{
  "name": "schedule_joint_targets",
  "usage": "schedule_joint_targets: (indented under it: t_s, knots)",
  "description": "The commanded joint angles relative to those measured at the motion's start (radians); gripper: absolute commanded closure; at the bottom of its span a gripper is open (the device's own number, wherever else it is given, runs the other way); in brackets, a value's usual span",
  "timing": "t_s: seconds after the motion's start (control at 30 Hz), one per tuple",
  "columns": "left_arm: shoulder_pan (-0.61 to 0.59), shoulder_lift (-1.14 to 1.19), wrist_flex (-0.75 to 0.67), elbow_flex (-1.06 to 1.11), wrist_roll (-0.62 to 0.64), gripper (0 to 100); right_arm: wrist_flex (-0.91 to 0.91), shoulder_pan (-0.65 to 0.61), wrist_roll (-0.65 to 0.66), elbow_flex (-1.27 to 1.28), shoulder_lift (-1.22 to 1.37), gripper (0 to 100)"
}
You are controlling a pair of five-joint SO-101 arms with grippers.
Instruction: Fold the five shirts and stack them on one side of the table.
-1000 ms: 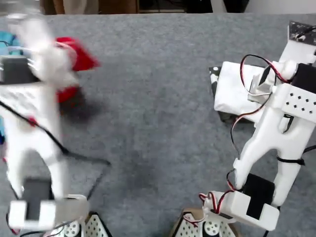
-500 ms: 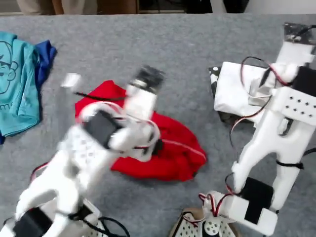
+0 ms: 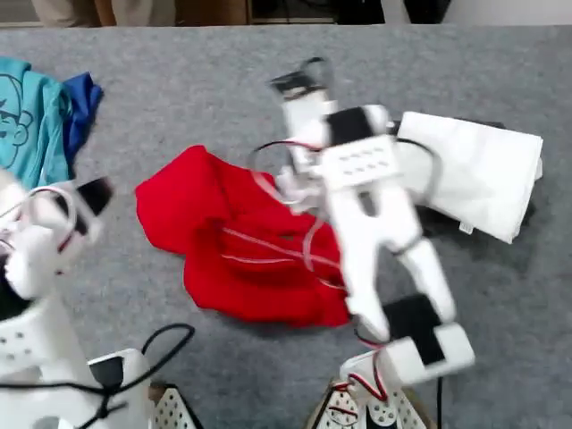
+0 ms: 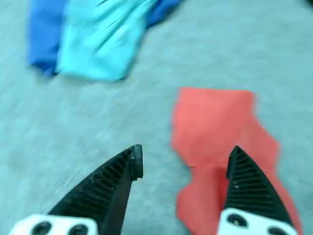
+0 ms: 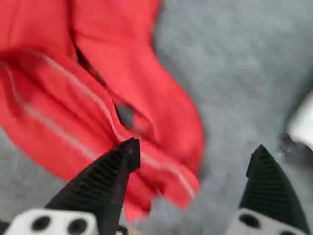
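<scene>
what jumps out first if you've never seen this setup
The crumpled red shirt in the middle of the grey table catches the eye first, with the right arm stretched over its right edge and the right gripper open above it. After that come the folded white shirt at the far right, and the teal shirt and blue shirt bunched together at the far left corner.
</scene>
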Motion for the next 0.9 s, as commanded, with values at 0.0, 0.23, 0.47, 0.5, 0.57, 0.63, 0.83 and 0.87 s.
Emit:
schedule_joint_targets:
  t_s: [0.0,0.23,0.47,0.5,0.57,0.63,0.83,0.87]
  knots:
    - [-0.098,-0.013,-0.020,0.087,-0.103,71,-0.091,-0.071,-0.040,-0.110,0.176,65.9]
    - [-0.192,-0.013,-0.025,0.130,-0.183,71,-0.023,-0.130,-0.043,-0.450,0.611,66.3]
    - [-0.192,-0.013,-0.020,0.137,-0.183,71,0.186,-0.088,-0.043,-0.877,0.909,76.9]
    - [-0.190,-0.013,-0.020,0.137,-0.183,71,0.186,-0.070,-0.043,-0.900,0.926,82.5]
    - [-0.190,-0.013,-0.020,0.132,-0.183,71,0.184,-0.045,-0.043,-0.915,0.929,94.8]
    - [-0.189,-0.013,-0.021,0.130,-0.183,71,0.186,-0.024,-0.041,-0.903,0.924,99.3]
    - [-0.091,-0.012,-0.020,0.138,-0.180,71,0.186,0.102,-0.035,-0.711,0.769,99.5]
    - [-0.046,-0.012,-0.018,0.138,-0.178,71,0.184,0.134,-0.032,-0.662,0.728,99.5]
